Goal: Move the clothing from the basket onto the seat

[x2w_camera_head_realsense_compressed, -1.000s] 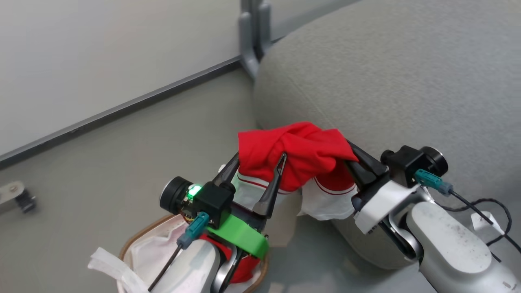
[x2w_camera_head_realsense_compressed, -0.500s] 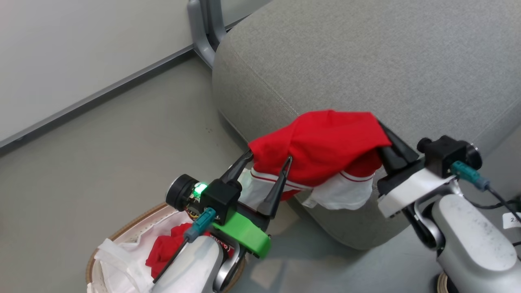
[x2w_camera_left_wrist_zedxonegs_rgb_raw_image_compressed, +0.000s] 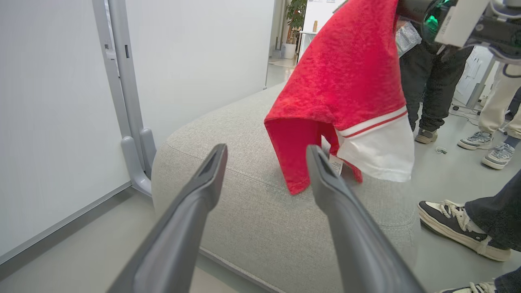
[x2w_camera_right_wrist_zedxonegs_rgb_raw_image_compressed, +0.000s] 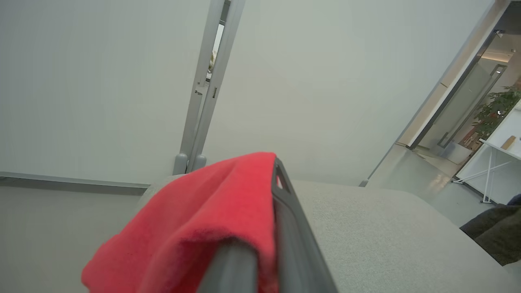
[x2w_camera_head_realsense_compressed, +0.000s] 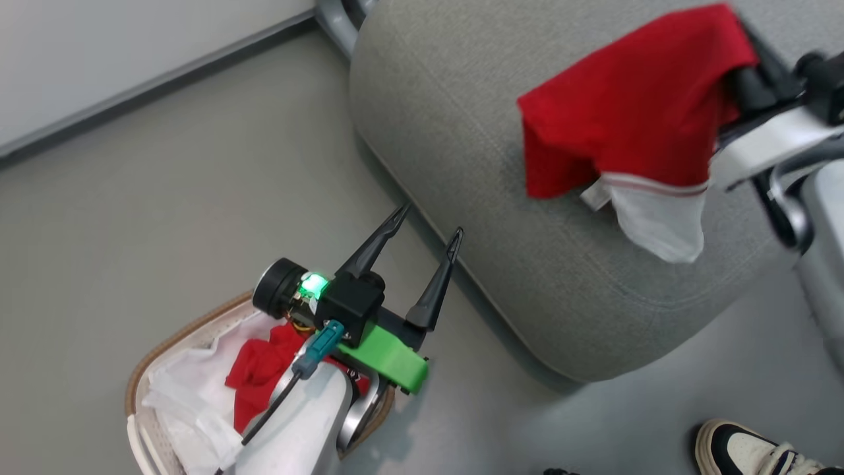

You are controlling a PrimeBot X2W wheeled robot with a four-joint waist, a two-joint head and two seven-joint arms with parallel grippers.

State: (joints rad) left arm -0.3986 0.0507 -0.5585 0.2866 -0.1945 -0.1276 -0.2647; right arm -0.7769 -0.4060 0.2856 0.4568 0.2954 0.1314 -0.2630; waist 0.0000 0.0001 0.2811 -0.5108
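One shoe (x2w_camera_head_realsense_compressed: 752, 448) sits on the floor (x2w_camera_head_realsense_compressed: 165, 218) near the seat's (x2w_camera_head_realsense_compressed: 475, 132) near corner. Left wrist view has more people's legs (x2w_camera_left_wrist_zedxonegs_rgb_raw_image_compressed: 431, 81) past that end. Grey post (x2w_camera_left_wrist_zedxonegs_rgb_raw_image_compressed: 130, 122) and wall (x2w_camera_head_realsense_compressed: 99, 53) close off the far end. Right end effector (x2w_camera_head_realsense_compressed: 758, 82) is clamped on a red garment (x2w_camera_head_realsense_compressed: 626, 99) hanging over the seat top, white hem down; can't tell if its low corner touches. Left end effector (x2w_camera_head_realsense_compressed: 430, 221) is wide apart over the floor strip between basket (x2w_camera_head_realsense_compressed: 165, 343) and the seat's rounded edge. Basket holds a white liner (x2w_camera_head_realsense_compressed: 178, 396) plus another red piece (x2w_camera_head_realsense_compressed: 260, 369).
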